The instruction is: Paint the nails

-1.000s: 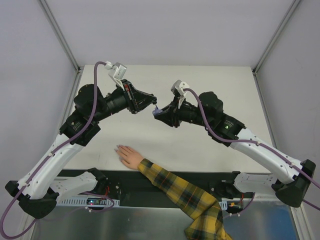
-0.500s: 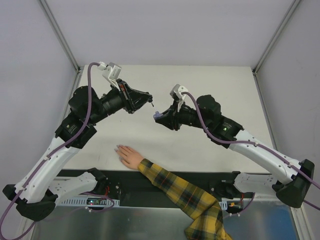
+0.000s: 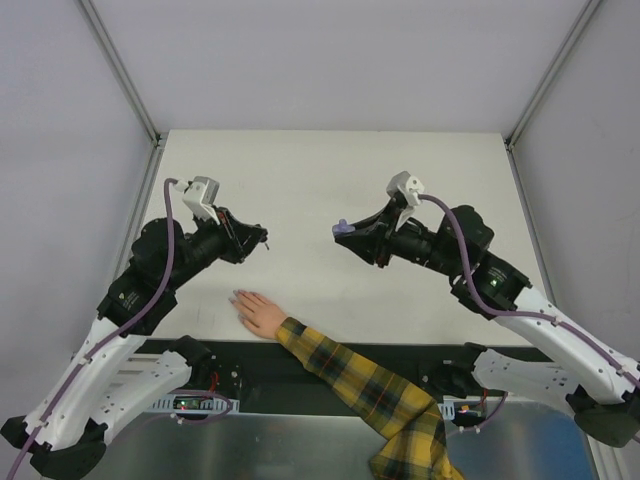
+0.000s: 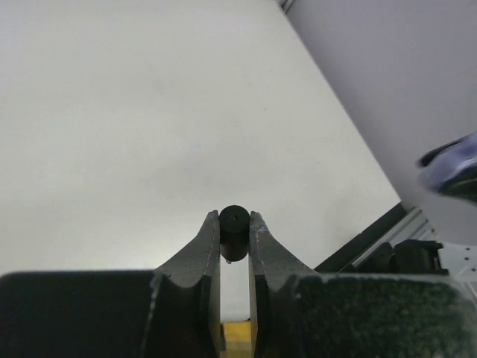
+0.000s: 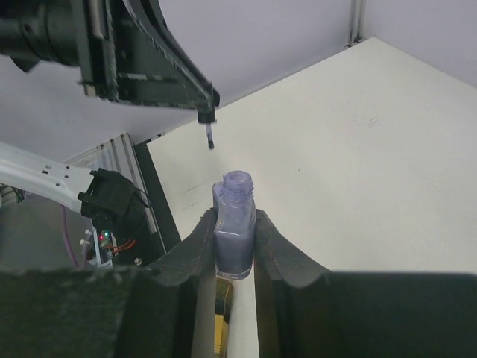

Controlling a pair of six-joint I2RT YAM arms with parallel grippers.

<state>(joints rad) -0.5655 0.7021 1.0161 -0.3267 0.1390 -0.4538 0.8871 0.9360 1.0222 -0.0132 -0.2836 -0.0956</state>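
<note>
Moved: both arms have drawn apart since half a second ago. The left claw [image 3: 263, 238] has swung back leftward and closer to its base, and the right claw [image 3: 346, 231] has shifted right. Their tips nearly met before, and a wide gap now lies between them over the counter [image 3: 330, 170].
Left claw: clenched on a round black cap [image 4: 234, 227], pinched between its two fingers. In the right wrist view a thin brush stem [image 5: 209, 139] hangs tip-down from it.
Right claw: grasping a small purple bottle [image 5: 234, 231] by its body, upright. The neck is open and uncapped, with lilac liquid inside.
Cap and bottle: well apart, both held up above the counter.
Nails [image 3: 237, 297]: tiny greyish-mauve tips at the finger ends of the mannequin hand [image 3: 258, 312], darker than the peach skin in the top view. Whether any polish is on them cannot be told. They lie on the counter's near part, nearer the left claw than the right, and apart from both.
Mannequin hand: peach, lying flat, with its fingers pointing left and away from the arm bases.
Sleeve [image 3: 372, 390]: yellow-and-black plaid, running from the wrist diagonally off the near edge of the counter.
Unchanged: hand and sleeve lie where they lay in the earlier views.
</note>
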